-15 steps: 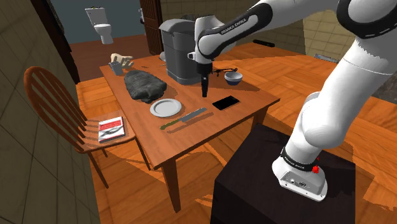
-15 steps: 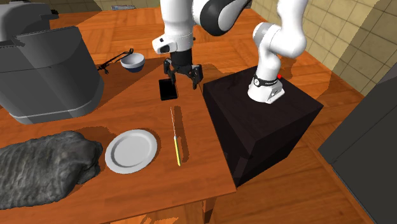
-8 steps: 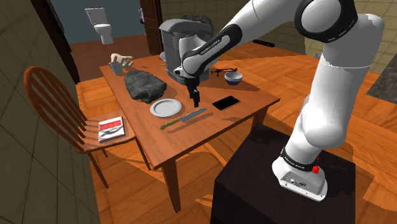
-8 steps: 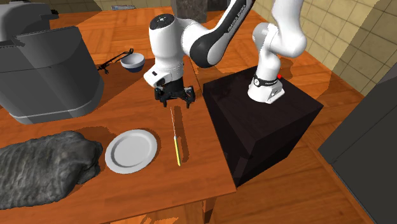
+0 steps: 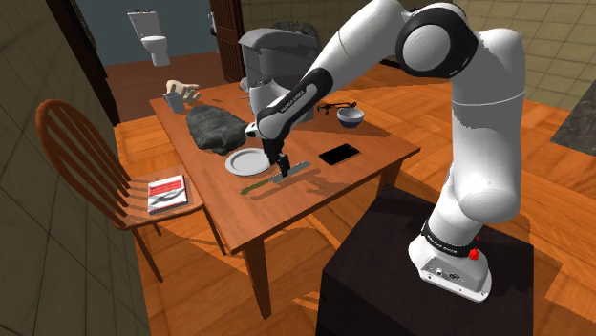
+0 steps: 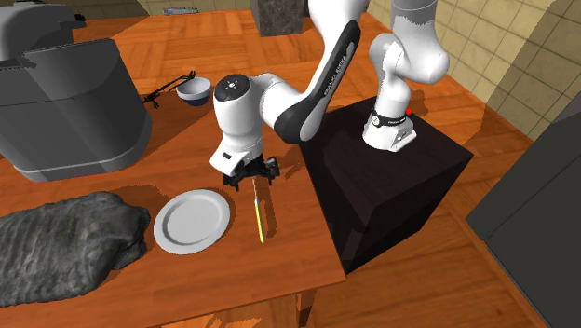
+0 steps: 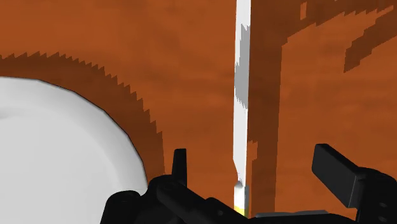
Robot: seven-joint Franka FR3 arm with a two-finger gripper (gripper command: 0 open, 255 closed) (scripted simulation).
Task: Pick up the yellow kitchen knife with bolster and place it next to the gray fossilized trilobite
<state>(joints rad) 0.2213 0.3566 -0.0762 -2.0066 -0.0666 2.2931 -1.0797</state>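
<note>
The knife lies flat on the wooden table [image 5: 372,143], its grey blade [image 5: 294,171] toward the phone and its yellow handle [image 6: 259,222] toward the table's front edge. My gripper [image 5: 281,173] hangs low over the blade's handle end, open and holding nothing. In the wrist view the blade [image 7: 242,95] runs away from between the two fingers [image 7: 180,167], which stand apart on either side of it, and the yellow handle [image 7: 239,206] begins beneath the hand. The dark grey trilobite [image 5: 218,129] lies beyond the white plate [image 5: 249,161]; it also lies at the second exterior view's left [image 6: 65,242].
A black phone [image 5: 339,154], a small bowl [image 5: 351,116] and a grey bin stand behind the knife. A wooden chair [image 5: 81,157] with a booklet [image 5: 166,191] is at the shoulder view's left. The black stand [image 6: 382,177] borders the table.
The arm has swung from above the phone toward the knife and come down low over it. The fingers have stayed apart.
</note>
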